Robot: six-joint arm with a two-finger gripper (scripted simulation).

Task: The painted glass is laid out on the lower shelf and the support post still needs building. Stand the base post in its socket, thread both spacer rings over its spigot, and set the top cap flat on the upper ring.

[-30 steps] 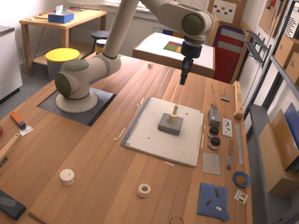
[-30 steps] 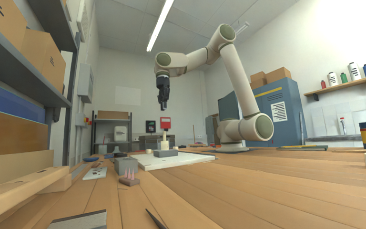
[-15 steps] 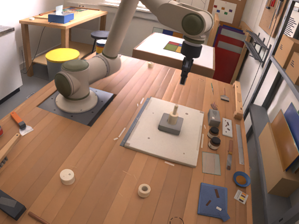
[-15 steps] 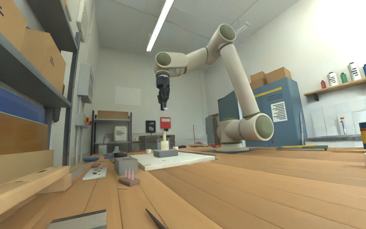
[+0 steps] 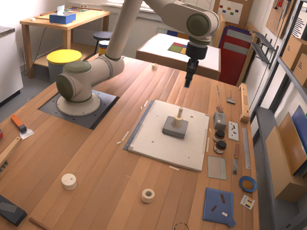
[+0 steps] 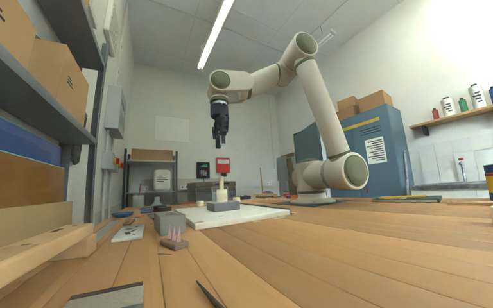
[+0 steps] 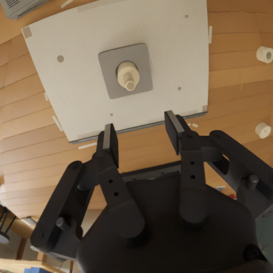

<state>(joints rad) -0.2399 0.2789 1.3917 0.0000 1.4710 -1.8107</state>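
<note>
My gripper [image 5: 187, 85] [image 6: 218, 144] [image 7: 142, 127] hangs high above the far side of the bench, open and empty, well above the cream base post [image 5: 177, 119] [image 6: 221, 191] [image 7: 128, 74], which stands upright in the grey socket block [image 5: 175, 127] [image 7: 124, 70] on the white board [image 5: 171, 133]. The post's thin spigot is bare. One spacer ring [image 5: 148, 195] [image 7: 265, 54] lies on the near bench. A second ring [image 5: 154, 66] lies at the far edge. The cap [image 5: 69, 181] [image 7: 262, 130], a cream disc with small holes, sits near the front left.
Two small jars [image 5: 219, 141], a grey box [image 5: 219, 120], a blue dish [image 5: 248, 184] and a blue pad [image 5: 218, 206] line the bench right of the board. A wooden rail [image 5: 244, 103] edges that side. A scraper [image 5: 20, 126] lies at the left.
</note>
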